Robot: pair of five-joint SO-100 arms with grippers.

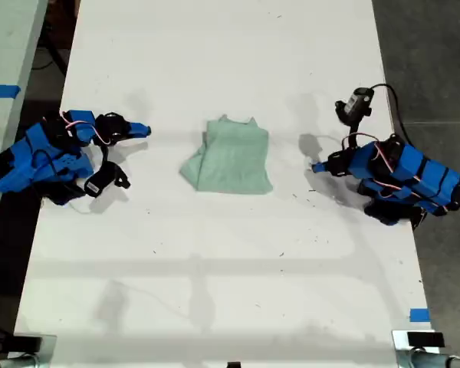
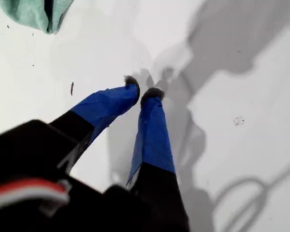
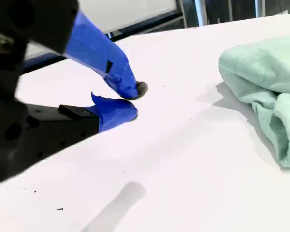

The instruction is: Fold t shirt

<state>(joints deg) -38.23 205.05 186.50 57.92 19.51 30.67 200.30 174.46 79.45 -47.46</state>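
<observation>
The t shirt (image 1: 231, 157) lies folded into a small pale mint-green bundle in the middle of the white table (image 1: 230, 276). My first gripper (image 1: 316, 166) rests at the exterior view's right, pointing at the shirt from a short way off. Its blue-taped fingertips (image 2: 133, 87) are together and hold nothing (image 2: 142, 89). Only a corner of the t shirt (image 2: 31, 12) shows in that wrist view. My second gripper (image 1: 144, 130) sits at the exterior view's left, also apart from the shirt. It is shut and empty (image 3: 135, 101), with the t shirt (image 3: 266, 72) lying beyond it.
A second pale table (image 1: 8, 46) with blue tape (image 1: 0, 90) stands at the exterior view's left. Another blue tape mark (image 1: 418, 315) sits near the table's front corner at the exterior view's right. Dark floor runs along the exterior view's right. A camera with a cable (image 1: 356, 103) rides on the first arm.
</observation>
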